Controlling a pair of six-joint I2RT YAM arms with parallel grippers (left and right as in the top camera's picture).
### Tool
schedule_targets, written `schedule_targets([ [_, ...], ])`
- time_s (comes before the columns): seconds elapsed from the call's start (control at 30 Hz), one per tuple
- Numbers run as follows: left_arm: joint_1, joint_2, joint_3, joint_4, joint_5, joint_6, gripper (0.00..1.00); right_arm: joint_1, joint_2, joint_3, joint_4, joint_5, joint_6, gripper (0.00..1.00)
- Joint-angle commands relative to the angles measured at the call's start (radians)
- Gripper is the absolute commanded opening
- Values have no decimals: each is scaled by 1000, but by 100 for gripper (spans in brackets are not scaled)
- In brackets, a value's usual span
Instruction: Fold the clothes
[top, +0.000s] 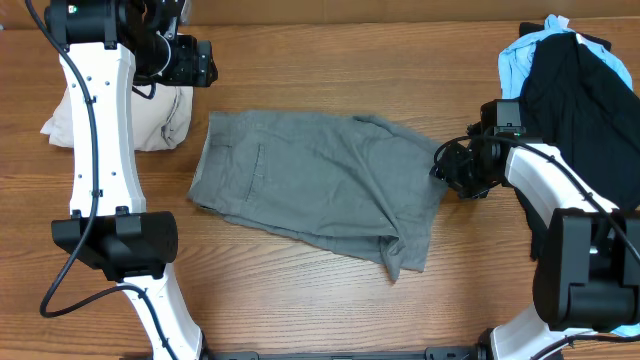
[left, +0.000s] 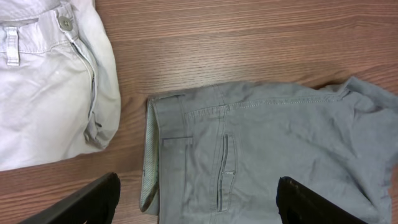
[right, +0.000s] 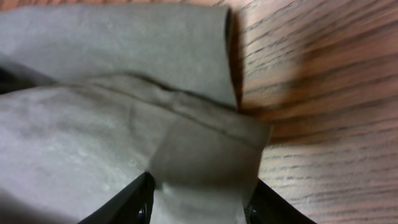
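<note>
The grey shorts (top: 310, 185) lie spread on the table's middle, waistband to the left, one leg folded over at the front right. In the left wrist view the grey shorts (left: 273, 149) show their waistband and back pocket. My left gripper (top: 205, 62) hovers above the table at the back left; in its wrist view it (left: 196, 208) is wide open and empty. My right gripper (top: 445, 165) is at the shorts' right edge. In its wrist view it (right: 199, 205) is closing on a bunched hem of the grey shorts (right: 112, 143).
Beige shorts (top: 160, 120) lie at the far left, also seen in the left wrist view (left: 43, 93). A black garment (top: 585, 90) and a light-blue one (top: 520, 55) are piled at the back right. The wooden table (top: 330, 300) shows in front.
</note>
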Motion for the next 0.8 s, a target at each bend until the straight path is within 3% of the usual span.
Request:
schedule_targets([
  [0.0,-7,7,-4,-3,9,20,83,-3,1,-5,15,40,10,49],
  [0.23,-8,7,-4,2,9,20,84,-3,2,-5,10,91,10,49],
  [0.27,-8,7,-4,4,9,20,84,-3,2,-5,17,90,10,42],
  [0.3,-8,7,-5,6,8,20,84,-3,2,-5,32,80,9,25],
  [0.4,-8,7,-5,9,9,20,84,-3,2,-4,78,68,9,4],
  [0.77,-8,7,-4,11,8,20,83,-18,2,127,201,104,-102,4],
])
